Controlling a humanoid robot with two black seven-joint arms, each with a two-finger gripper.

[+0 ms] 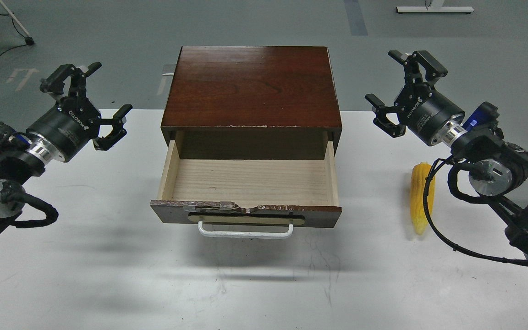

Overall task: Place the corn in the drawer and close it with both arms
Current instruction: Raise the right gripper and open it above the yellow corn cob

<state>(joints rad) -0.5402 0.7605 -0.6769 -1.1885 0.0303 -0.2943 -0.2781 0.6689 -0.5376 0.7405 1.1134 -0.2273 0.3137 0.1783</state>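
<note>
The drawer (250, 181) of the reddish-brown cabinet (251, 87) is pulled out toward me, and its light-wood tray holds nothing. Its dark chipped front panel carries a white bar handle (245, 233). The yellow corn (420, 199) lies on the white table to the right of the drawer, its pointed end toward me, partly crossed by a black cable. My left gripper (96, 98) hovers open at the cabinet's left, empty. Raised at the cabinet's right, my right gripper (394, 89) is open and empty, above and behind the corn.
The white table (255, 284) spreads in front of the drawer, with its right edge close to my right arm. Grey floor lies beyond the table, with a white stand base (433, 8) at the far right and cables at the far left.
</note>
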